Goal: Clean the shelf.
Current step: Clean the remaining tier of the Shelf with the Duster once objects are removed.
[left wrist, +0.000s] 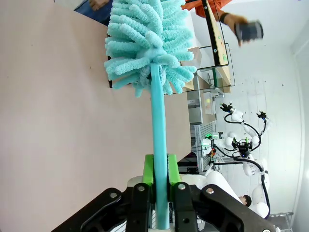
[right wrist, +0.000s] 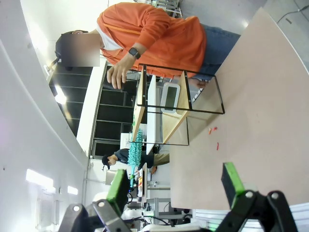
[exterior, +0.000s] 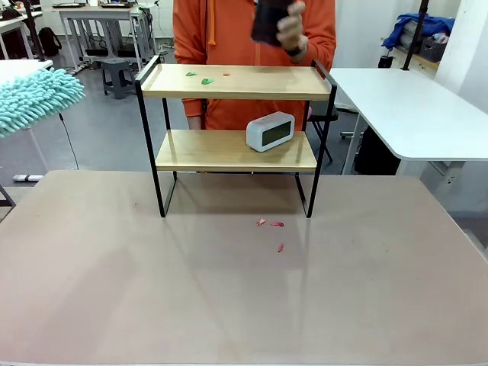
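While pinching duster [left wrist: 158, 111] with left claw [left wrist: 161, 179], holds right claw [right wrist: 175, 182] spread — scraps [exterior: 207, 81] on shelf [exterior: 229, 149] and bench [exterior: 152, 290].

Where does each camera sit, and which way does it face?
Front: between the arms, facing across the table at the shelf and the person; the duster shows at left.
Left wrist: behind the left hand, shut on the duster's handle, shelf sideways beyond.
Right wrist: behind the open right hand, facing shelf and person.
All share the shelf.
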{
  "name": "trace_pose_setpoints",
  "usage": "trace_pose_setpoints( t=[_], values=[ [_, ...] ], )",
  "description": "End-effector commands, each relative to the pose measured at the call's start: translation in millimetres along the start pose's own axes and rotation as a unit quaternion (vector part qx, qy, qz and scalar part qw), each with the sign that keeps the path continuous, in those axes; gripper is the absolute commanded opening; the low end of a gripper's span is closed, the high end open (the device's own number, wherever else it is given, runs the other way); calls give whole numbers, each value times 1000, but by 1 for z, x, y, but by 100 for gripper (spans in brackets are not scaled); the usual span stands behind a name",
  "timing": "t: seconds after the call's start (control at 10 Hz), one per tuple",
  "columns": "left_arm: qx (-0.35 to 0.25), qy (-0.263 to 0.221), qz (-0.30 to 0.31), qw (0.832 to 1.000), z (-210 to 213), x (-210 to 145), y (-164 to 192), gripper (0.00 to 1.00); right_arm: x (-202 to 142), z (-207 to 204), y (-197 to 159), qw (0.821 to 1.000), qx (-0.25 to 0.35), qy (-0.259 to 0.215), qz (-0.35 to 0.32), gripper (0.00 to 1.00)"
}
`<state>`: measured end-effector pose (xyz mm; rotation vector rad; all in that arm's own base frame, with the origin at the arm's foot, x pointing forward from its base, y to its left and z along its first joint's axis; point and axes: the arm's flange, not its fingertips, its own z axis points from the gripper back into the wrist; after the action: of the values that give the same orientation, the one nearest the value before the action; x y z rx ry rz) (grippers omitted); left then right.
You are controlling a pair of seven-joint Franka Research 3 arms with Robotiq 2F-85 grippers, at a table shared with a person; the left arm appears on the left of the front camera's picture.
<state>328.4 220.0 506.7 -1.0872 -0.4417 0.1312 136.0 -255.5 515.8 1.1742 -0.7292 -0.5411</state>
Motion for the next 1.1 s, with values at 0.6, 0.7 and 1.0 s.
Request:
trace_pose_setpoints(
  t=[0.6,0.7,1.0],
  values=[
    [-6,-87,-32,996,-4,44,-118,13,1,1,2,1000,12,-8,12,100],
    [2,-73,-57,996,-19,59,-154,13,1,1,2,1000,12,-8,12,100],
    [1,15,-45,999,-93,75,-220,13,1,1,2,1000,12,-8,12,100]
  ],
)
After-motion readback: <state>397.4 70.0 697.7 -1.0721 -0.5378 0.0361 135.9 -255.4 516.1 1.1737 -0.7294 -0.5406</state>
